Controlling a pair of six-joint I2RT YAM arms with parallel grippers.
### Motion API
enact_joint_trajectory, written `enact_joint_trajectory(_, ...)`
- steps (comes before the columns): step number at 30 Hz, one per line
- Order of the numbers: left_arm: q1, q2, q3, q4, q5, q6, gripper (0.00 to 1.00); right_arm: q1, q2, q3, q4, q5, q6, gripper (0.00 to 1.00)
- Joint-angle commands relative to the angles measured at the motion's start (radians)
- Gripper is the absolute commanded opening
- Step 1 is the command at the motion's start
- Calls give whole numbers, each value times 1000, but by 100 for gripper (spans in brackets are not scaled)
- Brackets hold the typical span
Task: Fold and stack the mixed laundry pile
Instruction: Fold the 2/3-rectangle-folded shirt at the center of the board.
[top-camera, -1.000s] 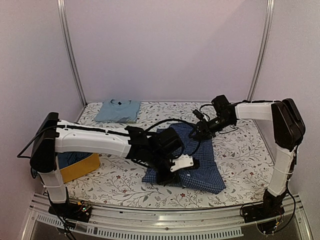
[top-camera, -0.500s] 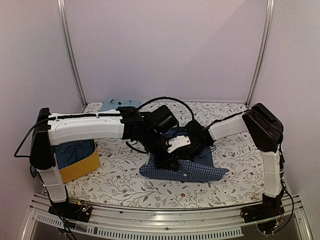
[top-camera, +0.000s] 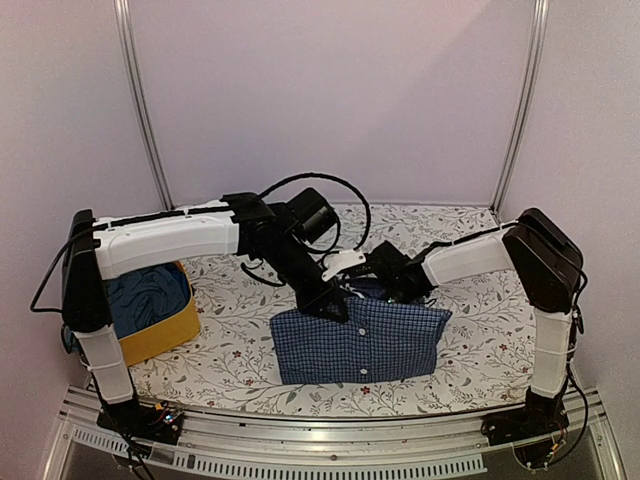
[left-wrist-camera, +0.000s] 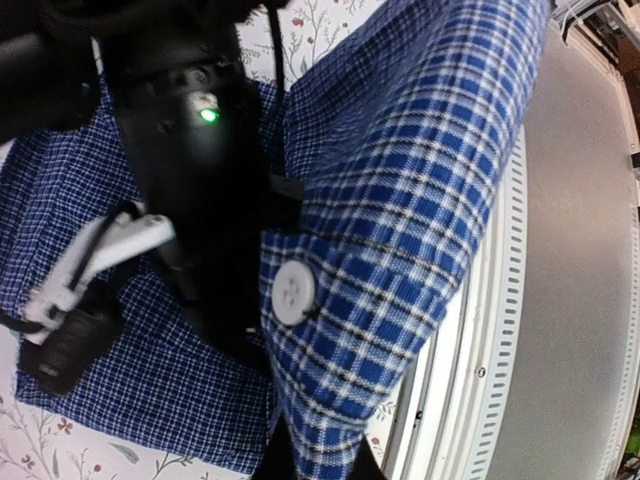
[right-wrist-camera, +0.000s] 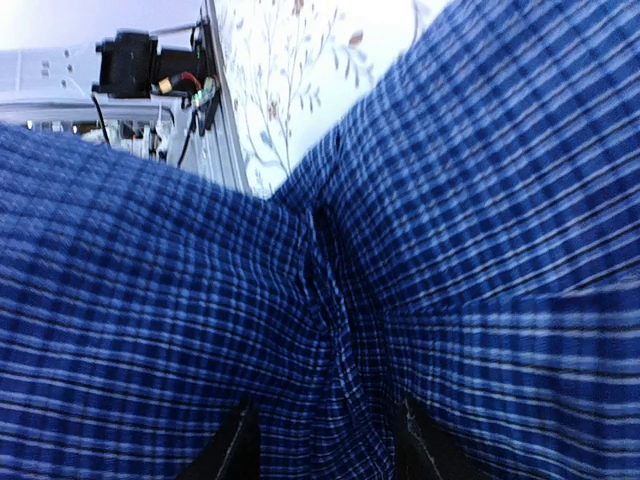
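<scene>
On the table cover (top-camera: 480, 320), the shirt (top-camera: 360, 340) at centre, the basket (top-camera: 165, 335) left of it, clothes (top-camera: 145, 295) inside.

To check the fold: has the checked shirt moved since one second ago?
Yes. The far edge of the checked shirt came toward the front rail.

**No legible writing in view**

No text, label, brand name or number can be read in any of the three views. The only marker to be made out is a small green light (left-wrist-camera: 205, 115), seen lit on a black housing (left-wrist-camera: 190, 180) in the left wrist view; no lettering can be read beside it.
</scene>
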Motion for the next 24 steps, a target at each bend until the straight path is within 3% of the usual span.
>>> enact_joint_trajectory(1, 4, -26, 4, -9, 69, 53, 0, -109, -59, 123, -77, 46, -14, 51)
enact_joint_trajectory(11, 70, 122, 136, -31, 8, 101, 4, -335, 20, 280, -79, 136, -4, 56)
enact_joint_trajectory(15, 118, 241, 271, -51, -9, 130, 8, -369, 110, 321, -82, 213, 33, 56)
enact_joint_trajectory(22, 195, 432, 465, -29, -37, 146, 15, -375, 255, 333, -119, 126, 4, 52)
enact_joint_trajectory(24, 212, 466, 477, -11, -58, 158, 24, -379, 249, 343, -131, 152, -2, 53)
